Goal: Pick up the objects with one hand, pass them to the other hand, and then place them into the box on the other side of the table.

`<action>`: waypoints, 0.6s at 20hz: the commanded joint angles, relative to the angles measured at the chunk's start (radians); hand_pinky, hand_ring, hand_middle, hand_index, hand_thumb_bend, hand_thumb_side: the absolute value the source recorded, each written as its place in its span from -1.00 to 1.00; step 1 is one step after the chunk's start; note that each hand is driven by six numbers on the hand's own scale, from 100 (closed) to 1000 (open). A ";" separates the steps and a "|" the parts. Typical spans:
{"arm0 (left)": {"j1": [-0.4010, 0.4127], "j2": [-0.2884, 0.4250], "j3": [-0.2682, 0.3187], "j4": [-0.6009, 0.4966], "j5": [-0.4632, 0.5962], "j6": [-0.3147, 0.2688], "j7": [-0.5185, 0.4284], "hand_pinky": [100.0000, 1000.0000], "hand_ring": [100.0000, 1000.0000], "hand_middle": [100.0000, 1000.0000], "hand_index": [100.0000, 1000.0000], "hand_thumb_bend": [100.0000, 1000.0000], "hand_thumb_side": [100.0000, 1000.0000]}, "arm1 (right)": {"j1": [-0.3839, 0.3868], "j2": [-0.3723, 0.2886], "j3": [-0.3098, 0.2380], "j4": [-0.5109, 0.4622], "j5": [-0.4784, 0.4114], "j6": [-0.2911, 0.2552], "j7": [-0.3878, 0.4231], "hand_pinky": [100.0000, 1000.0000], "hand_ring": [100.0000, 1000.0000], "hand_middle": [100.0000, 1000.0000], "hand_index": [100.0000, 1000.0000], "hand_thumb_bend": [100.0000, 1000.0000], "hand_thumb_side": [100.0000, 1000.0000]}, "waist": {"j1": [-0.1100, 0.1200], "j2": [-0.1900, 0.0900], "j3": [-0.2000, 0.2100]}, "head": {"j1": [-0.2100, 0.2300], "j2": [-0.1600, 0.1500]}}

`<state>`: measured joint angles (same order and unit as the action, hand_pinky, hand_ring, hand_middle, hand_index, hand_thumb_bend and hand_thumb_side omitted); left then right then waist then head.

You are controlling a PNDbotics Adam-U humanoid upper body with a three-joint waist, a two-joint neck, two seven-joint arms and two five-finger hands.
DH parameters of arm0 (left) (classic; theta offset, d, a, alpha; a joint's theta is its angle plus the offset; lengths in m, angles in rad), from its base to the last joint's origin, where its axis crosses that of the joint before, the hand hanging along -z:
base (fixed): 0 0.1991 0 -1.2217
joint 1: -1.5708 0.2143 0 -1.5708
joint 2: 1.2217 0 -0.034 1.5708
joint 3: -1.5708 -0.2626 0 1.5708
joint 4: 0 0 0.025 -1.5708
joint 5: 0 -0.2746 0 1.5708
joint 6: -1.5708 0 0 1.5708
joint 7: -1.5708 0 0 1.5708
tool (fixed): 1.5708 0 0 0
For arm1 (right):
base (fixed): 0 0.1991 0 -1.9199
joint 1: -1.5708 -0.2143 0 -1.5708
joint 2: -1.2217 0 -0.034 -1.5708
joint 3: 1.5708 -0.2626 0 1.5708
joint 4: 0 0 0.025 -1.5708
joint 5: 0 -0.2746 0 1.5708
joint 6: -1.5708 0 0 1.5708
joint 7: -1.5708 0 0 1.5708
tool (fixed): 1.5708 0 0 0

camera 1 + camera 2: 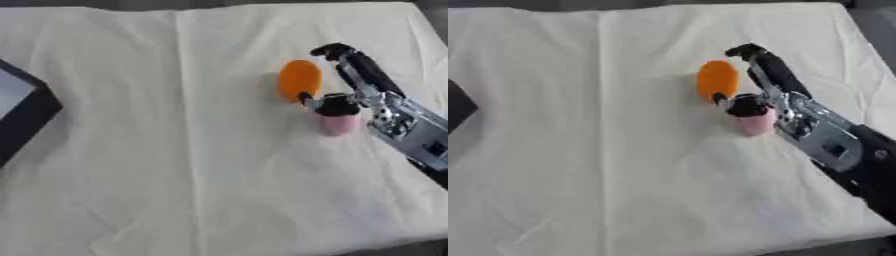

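Cream cloth (175, 150) is covering the table. Right hand (367, 95) is open above the pink object (339, 124), beside the orange object (299, 80). Both probably light, smooth; grip mid-body.

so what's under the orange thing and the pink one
Both the orange object and pink object lie on the cream cloth. The right robot hand covers the pink object's top; the table beneath is hidden.
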<state>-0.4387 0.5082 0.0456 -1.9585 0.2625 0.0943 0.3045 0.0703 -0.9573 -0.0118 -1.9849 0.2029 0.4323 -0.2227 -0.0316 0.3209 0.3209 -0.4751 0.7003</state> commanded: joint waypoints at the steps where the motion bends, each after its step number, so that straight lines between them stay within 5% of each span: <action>1: -0.013 0.015 0.005 -0.021 0.001 0.003 -0.002 0.97 0.16 0.27 0.31 -0.89 0.30 | -0.001 -0.033 -0.015 -0.015 0.010 0.014 0.004 0.60 0.74 0.71 0.70 -0.28 -0.89 | -0.009 -0.001 0.006 | -0.009 -0.017; 12: -0.016 0.006 0.005 -0.024 -0.001 0.005 -0.005 0.98 0.17 0.27 0.29 -0.95 0.35 | 0.014 -0.022 -0.032 -0.015 0.051 0.096 -0.030 0.60 0.73 0.70 0.70 -0.25 -0.99 | -0.018 0.018 0.031 | -0.025 -0.028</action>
<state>-0.4433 0.4993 0.0453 -1.9646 0.2623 0.0982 0.3006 0.0854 -0.9559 -0.0249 -1.9849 0.2429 0.5178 -0.2468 -0.0382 0.3406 0.3516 -0.4960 0.6839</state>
